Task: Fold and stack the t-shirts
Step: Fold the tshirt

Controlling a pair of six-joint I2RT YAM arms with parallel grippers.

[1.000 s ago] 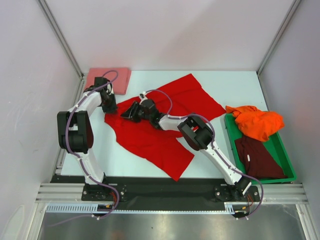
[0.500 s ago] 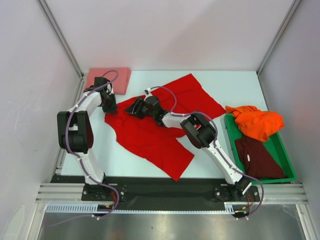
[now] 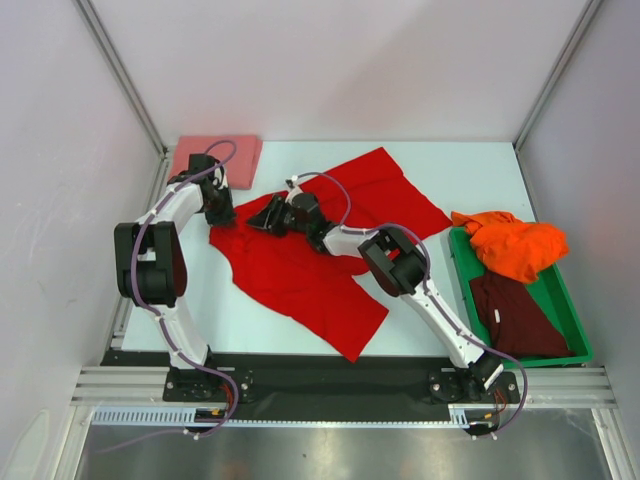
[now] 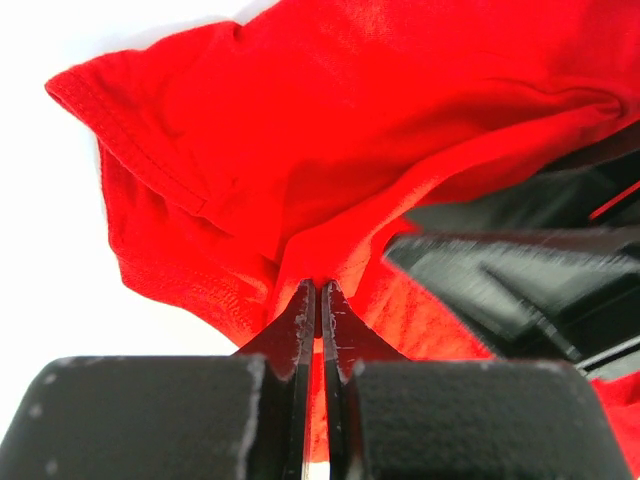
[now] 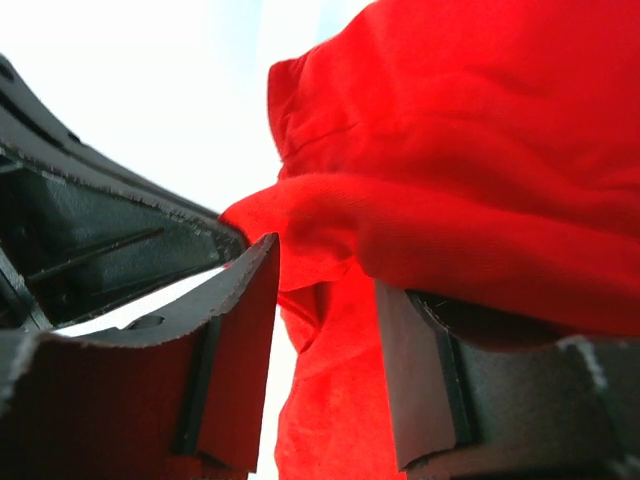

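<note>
A bright red t-shirt (image 3: 330, 250) lies spread and creased across the middle of the table. My left gripper (image 3: 222, 212) is at the shirt's left corner, and in the left wrist view it (image 4: 320, 290) is shut on a pinch of the red cloth (image 4: 330, 130). My right gripper (image 3: 268, 218) sits just to the right of it, low on the shirt. In the right wrist view it (image 5: 325, 290) is open, with a fold of the red shirt (image 5: 470, 150) hanging between its fingers (image 5: 235, 340). A folded salmon-pink t-shirt (image 3: 215, 158) lies at the back left.
A green bin (image 3: 575, 335) at the right edge holds a crumpled orange t-shirt (image 3: 510, 245) and a dark maroon t-shirt (image 3: 515, 315). The white walls and metal frame posts stand close on the left, back and right. The two grippers are a few centimetres apart.
My right gripper has shifted slightly back and to the right over the red shirt, its jaws still apart. The left gripper has kept its grip and its place.
</note>
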